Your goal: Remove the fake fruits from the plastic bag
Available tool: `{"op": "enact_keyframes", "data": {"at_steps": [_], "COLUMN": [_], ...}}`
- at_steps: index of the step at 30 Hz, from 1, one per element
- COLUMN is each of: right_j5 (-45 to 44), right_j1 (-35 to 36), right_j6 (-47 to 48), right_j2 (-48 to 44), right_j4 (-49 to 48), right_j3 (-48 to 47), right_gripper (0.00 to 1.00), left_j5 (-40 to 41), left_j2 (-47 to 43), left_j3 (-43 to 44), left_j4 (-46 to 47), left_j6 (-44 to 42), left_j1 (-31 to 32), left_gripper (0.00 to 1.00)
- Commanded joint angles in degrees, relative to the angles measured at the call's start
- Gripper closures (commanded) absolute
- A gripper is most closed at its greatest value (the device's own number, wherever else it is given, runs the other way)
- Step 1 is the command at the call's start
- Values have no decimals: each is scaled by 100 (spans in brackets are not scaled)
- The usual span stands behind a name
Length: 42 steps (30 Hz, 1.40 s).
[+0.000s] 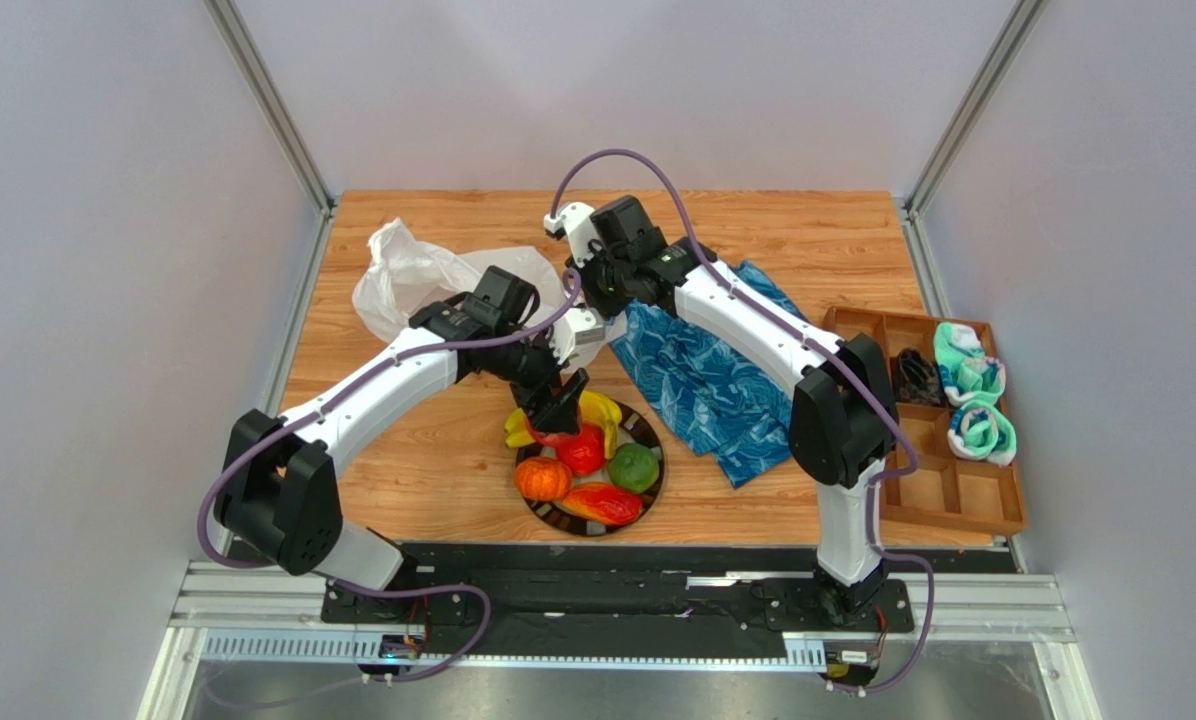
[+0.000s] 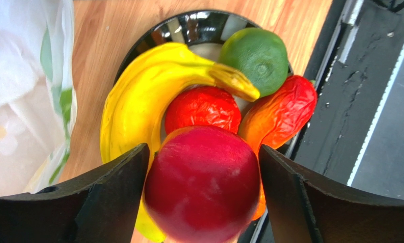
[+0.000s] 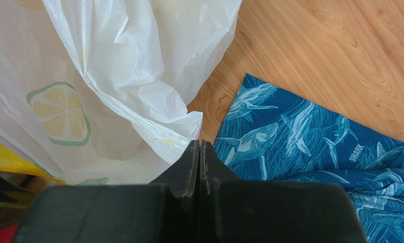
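Note:
My left gripper [image 1: 559, 405] [image 2: 204, 167] is shut on a dark red round fruit [image 2: 204, 185] and holds it just over the black-rimmed plate [image 1: 556, 518] [image 2: 199, 25]. On the plate lie a yellow banana bunch [image 2: 138, 101] [image 1: 603, 408], a crinkled red round [image 2: 203, 109], a green fruit [image 2: 260, 53] [image 1: 634, 468], a red-orange mango shape [image 2: 280, 114] [image 1: 604, 504] and an orange fruit [image 1: 541, 479]. My right gripper [image 1: 586, 336] [image 3: 199, 144] is shut on an edge of the white plastic bag [image 3: 112, 76] [image 1: 409, 273] [image 2: 21, 91], held up behind the plate.
A blue shark-print cloth [image 1: 709, 375] [image 3: 310, 136] lies right of the plate, under my right arm. A wooden compartment tray [image 1: 935, 480] with rolled socks [image 1: 972, 398] stands at the right edge. Grey walls enclose the table.

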State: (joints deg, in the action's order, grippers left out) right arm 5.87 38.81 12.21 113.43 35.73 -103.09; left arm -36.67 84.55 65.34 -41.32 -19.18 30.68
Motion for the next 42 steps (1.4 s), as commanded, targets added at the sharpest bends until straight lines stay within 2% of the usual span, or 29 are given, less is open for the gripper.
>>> {"op": "enact_keyframes", "data": {"at_steps": [1, 4, 8, 10, 12, 14, 17, 19, 25, 30, 33, 37, 39, 42], "right_j5": [11, 11, 2, -15, -42, -77, -68, -68, -59, -95, -165, -235, -209, -218], "right_j1": [-40, -40, -49, -40, -22, -5, 65, 101, 206, 232, 241, 285, 373, 583], "right_j6": [89, 89, 89, 98, 89, 54, 45, 36, 27, 1, 1, -34, -17, 97], "right_j2": [-356, -330, -304, -339, -461, -662, -935, -1033, -1191, -1139, -1060, -867, -831, -901], "right_j4": [-241, -224, -189, -171, -171, -189, -241, -276, -329, -373, -417, -435, -382, -356], "right_j3": [-115, -124, -168, -150, -89, 86, 367, 500, 667, 413, 211, -132, -308, -221], "right_gripper": [100, 100, 100, 100, 100, 100, 100, 100, 100, 100, 100, 100, 100, 100], "left_j5": [177, 177, 150, 413, 1141, 1442, 1260, 1144, 1012, 1644, 1847, 2321, 2585, 2665], "left_j2": [-465, -571, -624, -877, -949, -880, -590, -327, 297, 808, 1028, 495, 134, -1181], "left_j3": [-74, 5, 530, 716, 945, 1041, 1173, 1244, 1359, 1183, 1051, 604, 357, 6], "left_j4": [63, -8, -192, -105, -78, -34, 1, 45, 247, 194, 168, 335, 170, -278], "left_j6": [107, 160, 318, 406, 275, 81, 274, 432, 284, 239, 397, 485, 573, 608], "left_j1": [26, 26, 26, 26, 9, -184, -781, -1097, -1257, -1415, -1924, -2661, -2786, -2830], "left_gripper": [4, 1, 1, 1, 1, 1, 2, 7, 21, 29, 35, 35, 33, 32]}}
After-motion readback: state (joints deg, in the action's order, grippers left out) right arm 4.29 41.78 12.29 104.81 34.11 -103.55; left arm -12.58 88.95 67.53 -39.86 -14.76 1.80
